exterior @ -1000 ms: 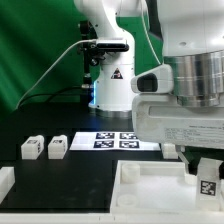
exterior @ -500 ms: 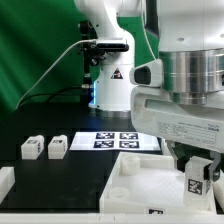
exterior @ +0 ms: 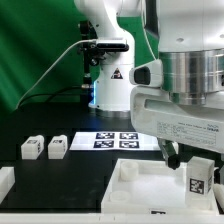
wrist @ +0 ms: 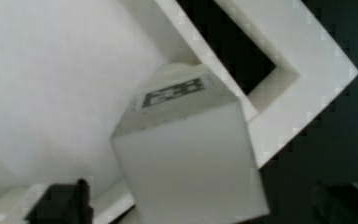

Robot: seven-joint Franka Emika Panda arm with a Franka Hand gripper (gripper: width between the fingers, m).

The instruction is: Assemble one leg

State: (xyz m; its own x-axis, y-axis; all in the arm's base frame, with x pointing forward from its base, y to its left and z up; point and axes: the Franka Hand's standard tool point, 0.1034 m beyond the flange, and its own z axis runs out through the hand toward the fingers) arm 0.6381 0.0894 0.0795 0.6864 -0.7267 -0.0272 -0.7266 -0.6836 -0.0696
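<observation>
My gripper [exterior: 193,160] is open around a leg [exterior: 198,176], a small white blocky post with a black-and-white tag on its face. The leg is over the near right part of the large white tray-like part [exterior: 138,176]. In the wrist view the leg [wrist: 185,150] fills the middle between my dark fingers [wrist: 60,202], and the tray's raised rim [wrist: 274,55] runs behind it. I cannot tell whether the leg's far end touches the tray. Two more legs [exterior: 31,148] [exterior: 57,147] stand side by side on the black table at the exterior view's left.
The marker board [exterior: 120,140] lies flat behind the tray, in front of the robot base [exterior: 108,90]. Another white part [exterior: 5,181] shows at the near left edge. A green backdrop hangs behind the table.
My gripper has moved a little toward the exterior view's left with the leg now between its open fingers. The two loose legs have not moved, but the tray has shifted a little.
</observation>
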